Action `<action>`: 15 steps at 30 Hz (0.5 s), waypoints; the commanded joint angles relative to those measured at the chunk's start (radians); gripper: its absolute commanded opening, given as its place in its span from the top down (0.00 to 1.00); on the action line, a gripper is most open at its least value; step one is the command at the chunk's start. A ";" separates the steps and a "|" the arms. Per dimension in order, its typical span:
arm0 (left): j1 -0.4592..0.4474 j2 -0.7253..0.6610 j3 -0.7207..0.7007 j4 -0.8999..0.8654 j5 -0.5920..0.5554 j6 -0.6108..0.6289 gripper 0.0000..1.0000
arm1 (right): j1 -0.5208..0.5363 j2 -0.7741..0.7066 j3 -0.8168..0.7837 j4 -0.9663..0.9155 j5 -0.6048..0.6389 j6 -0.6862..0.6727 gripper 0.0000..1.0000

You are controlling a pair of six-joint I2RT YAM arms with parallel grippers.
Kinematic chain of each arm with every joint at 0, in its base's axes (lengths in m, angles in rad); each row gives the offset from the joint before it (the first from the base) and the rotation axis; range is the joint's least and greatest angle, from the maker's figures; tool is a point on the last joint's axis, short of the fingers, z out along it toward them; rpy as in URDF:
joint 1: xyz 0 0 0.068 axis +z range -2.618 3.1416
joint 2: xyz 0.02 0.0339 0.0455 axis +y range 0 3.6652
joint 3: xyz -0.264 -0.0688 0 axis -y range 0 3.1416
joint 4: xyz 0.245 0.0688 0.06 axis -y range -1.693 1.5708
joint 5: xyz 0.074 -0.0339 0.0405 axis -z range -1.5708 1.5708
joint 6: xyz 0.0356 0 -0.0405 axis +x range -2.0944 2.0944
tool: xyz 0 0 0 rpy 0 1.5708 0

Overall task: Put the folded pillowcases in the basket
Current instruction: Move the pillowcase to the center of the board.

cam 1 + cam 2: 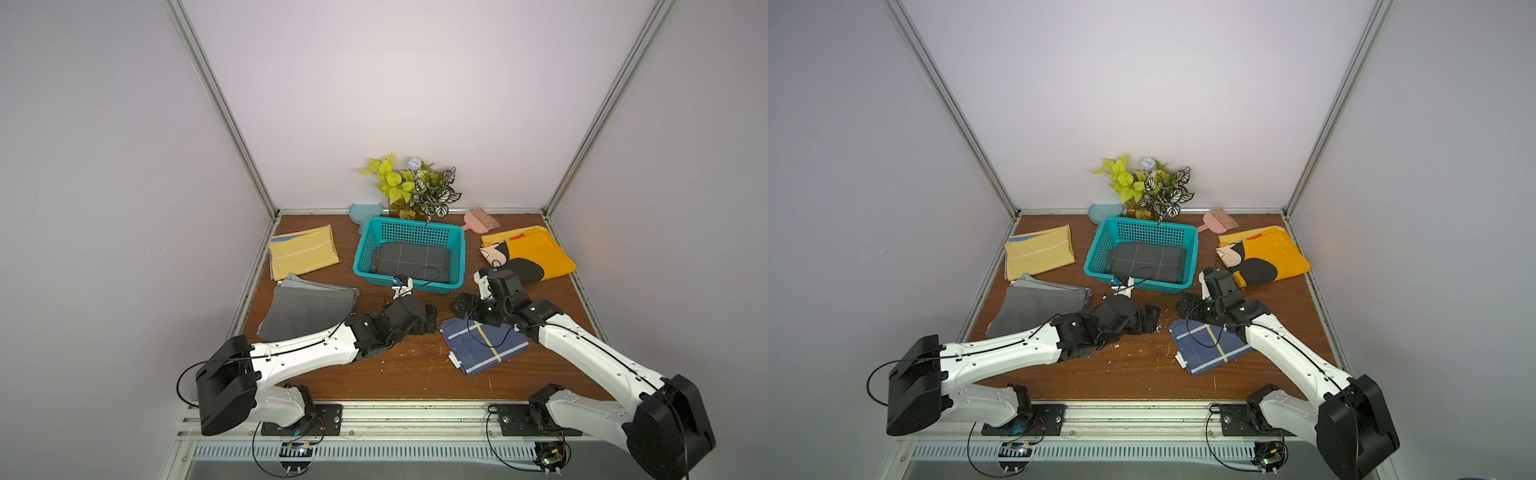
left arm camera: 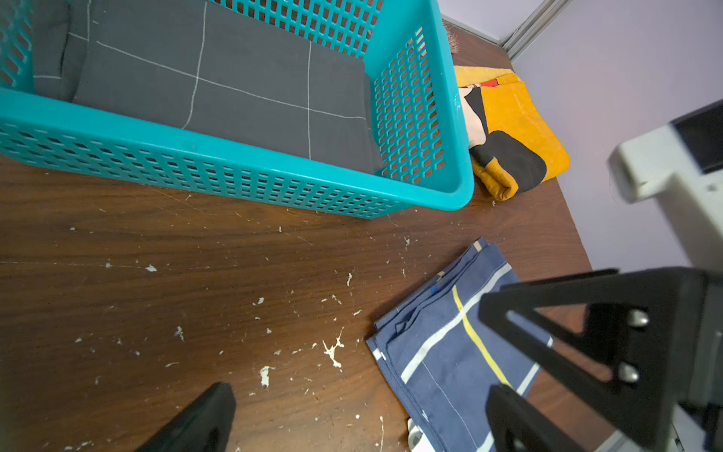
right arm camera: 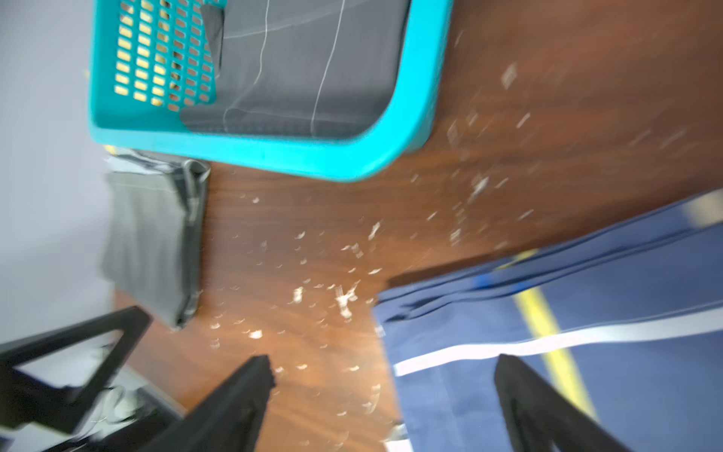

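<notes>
The teal basket (image 1: 415, 221) (image 1: 1142, 221) (image 2: 234, 172) (image 3: 274, 156) stands at the middle back of the table, with a dark grey checked folded cloth (image 1: 409, 259) (image 2: 234, 86) lying in it. A blue folded pillowcase (image 1: 486, 349) (image 1: 1208, 345) (image 2: 442, 352) (image 3: 587, 313) with white and yellow stripes lies flat in front of it, to the right. My right gripper (image 1: 461, 305) (image 3: 383, 360) is open over the pillowcase's left edge, one finger above cloth, one above bare wood. My left gripper (image 1: 430, 320) (image 2: 360, 391) is open and empty just left of the pillowcase.
A grey folded cloth (image 1: 307, 307) and a yellow one (image 1: 303, 251) lie at the left, and an orange cartoon-print cloth (image 1: 528, 257) at the right. A potted plant (image 1: 415, 187), a pink brush (image 1: 482, 220) and a pale teal dish (image 1: 363, 212) stand behind the basket.
</notes>
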 commanded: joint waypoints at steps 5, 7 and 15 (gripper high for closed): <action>-0.013 -0.003 -0.010 -0.008 -0.006 -0.013 0.01 | -0.017 -0.022 -0.132 -0.147 0.132 -0.050 1.00; -0.011 -0.018 -0.023 -0.008 -0.013 -0.016 0.00 | -0.017 -0.015 -0.152 -0.138 0.134 -0.042 1.00; -0.013 -0.040 -0.048 -0.025 -0.030 -0.034 0.01 | 0.018 0.091 -0.205 -0.048 0.009 -0.005 0.99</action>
